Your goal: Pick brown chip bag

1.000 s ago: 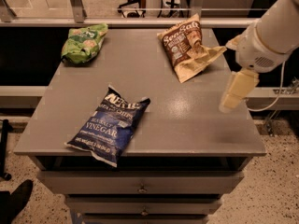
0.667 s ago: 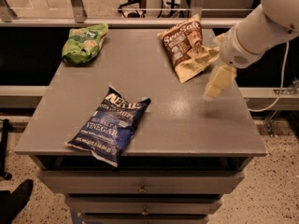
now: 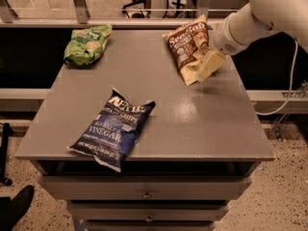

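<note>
The brown chip bag (image 3: 186,48) lies at the back right of the grey table (image 3: 192,124). It has a dark brown front with white "Sea Salt" lettering and tan edges. My gripper (image 3: 210,65) hangs from the white arm that comes in from the upper right. It sits at the bag's lower right edge, overlapping it in the camera view. I cannot tell whether it touches the bag.
A dark blue "Vinegar" bag (image 3: 113,129) lies at the front left of the table. A green bag (image 3: 87,44) lies at the back left corner. Drawers (image 3: 144,194) sit under the tabletop. A rail (image 3: 120,23) runs behind the table.
My gripper has moved left and toward the back, from over the table's right side to the brown bag's lower right edge. The bags have not moved.
</note>
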`<action>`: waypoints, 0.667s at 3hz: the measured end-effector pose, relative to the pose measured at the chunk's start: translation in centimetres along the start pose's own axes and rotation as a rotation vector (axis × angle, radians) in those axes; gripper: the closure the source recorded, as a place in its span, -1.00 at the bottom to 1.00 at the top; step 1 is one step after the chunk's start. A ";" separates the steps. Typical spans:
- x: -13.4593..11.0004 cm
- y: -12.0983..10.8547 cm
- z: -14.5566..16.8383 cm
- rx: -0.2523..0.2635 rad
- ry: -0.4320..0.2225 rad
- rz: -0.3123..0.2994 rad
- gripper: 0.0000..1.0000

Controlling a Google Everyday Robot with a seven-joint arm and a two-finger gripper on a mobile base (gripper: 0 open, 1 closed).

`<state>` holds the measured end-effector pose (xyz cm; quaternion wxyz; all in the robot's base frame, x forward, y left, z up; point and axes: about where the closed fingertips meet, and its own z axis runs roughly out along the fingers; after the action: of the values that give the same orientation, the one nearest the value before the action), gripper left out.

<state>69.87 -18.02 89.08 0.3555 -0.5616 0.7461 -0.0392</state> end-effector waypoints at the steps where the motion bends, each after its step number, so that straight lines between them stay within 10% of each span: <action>1: -0.5 -2.3 2.2 -0.008 -0.036 0.069 -1.00; 2: -0.5 -3.2 4.4 -0.057 -0.040 0.162 -1.00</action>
<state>75.09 -17.26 87.54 0.3563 -0.5099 0.7826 0.0224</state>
